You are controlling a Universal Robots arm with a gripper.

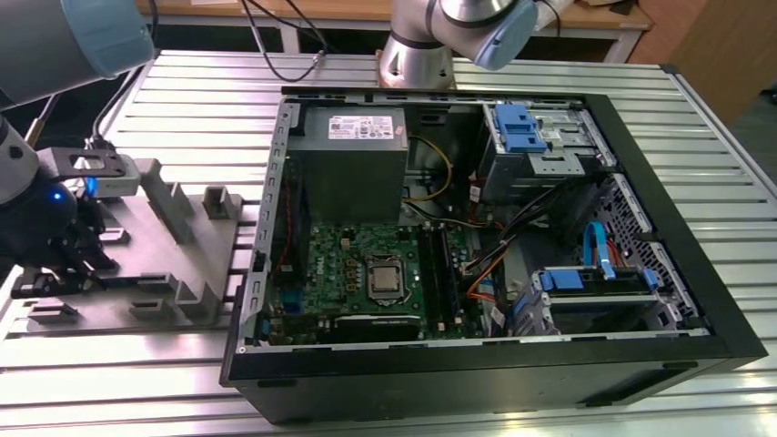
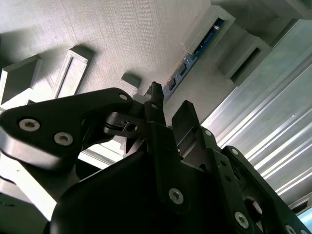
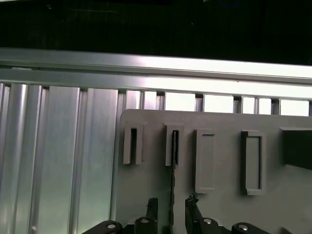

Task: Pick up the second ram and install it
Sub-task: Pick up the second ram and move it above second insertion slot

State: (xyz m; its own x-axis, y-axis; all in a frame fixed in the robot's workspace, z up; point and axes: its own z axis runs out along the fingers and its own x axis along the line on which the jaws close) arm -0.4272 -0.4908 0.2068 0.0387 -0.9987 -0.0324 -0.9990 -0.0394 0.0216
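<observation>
**End effector** [image 3: 171,202] [image 2: 170,102]: black, two fingers. It sits low over the grey fixture plate at the exterior view's left. The fingers [image 3: 152,205] are set moderately apart. In the first wrist view one stands on each side of the second ram, with a gap showing on both sides. Nothing is held.

**Second ram** [image 3: 172,185] [image 2: 210,33]: a thin stick standing on edge in a slot of the fixture plate. It appears edge-on as a dark line in the first wrist view. In the second wrist view its blue-green board shows between the slot's raised holders, and its near end reaches the fingertips. It is outside the computer case.

**Fixture plate** [image 1: 134,264] [image 3: 224,122]: a grey plate with several raised rectangular holders and slots. It lies flat on the bench just beside the case.

**Bench** [image 1: 195,100] [image 3: 58,146]: slotted aluminium profile that carries the plate and the case.

**Computer case** [image 1: 486,369]: a black tower lying on its side with the panel off.
- The green motherboard [image 1: 340,264] is inside, with a processor socket [image 1: 386,278] near its middle.
- A grey power supply [image 1: 352,137] sits beyond the motherboard.
- Blue-handled drive bays [image 1: 516,127] are toward the exterior view's right.
- Blue and orange cables [image 1: 595,250] run across the interior.

**Arm** [image 1: 67,36]: grey links with light blue caps. It comes down over the plate at the exterior view's left.
</observation>
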